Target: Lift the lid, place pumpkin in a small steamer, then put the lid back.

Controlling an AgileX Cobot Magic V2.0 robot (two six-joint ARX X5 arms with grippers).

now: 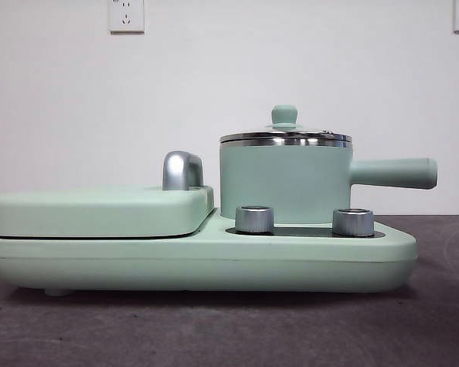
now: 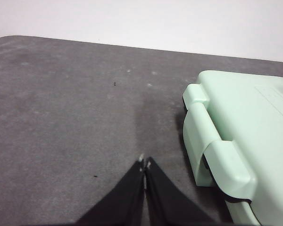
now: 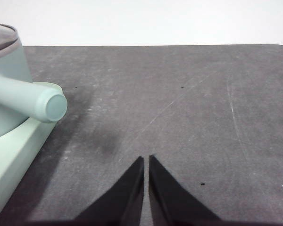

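Both arms wait over bare desk (image 3: 188, 103), clear of the appliance. The left gripper (image 2: 145, 164) has its jaws pressed together, tips touching, holding nothing; ahead of them and off to one side sits the hinged end of the wide flat mint-green cover (image 2: 240, 136). The right gripper (image 3: 146, 160) has its jaws nearly together, only a thin slit between them, also holding nothing; off to one side of them, well apart, the long side handle of the small steamer (image 1: 284, 182) points outward above the appliance's mint-green base (image 1: 214, 260). The lid (image 1: 285, 135) sits closed on the steamer, its green knob upright. Two steel dials (image 1: 254, 219) stand on the base in front of the pot. The pumpkin shows in no view. No brand or lettering can be read.
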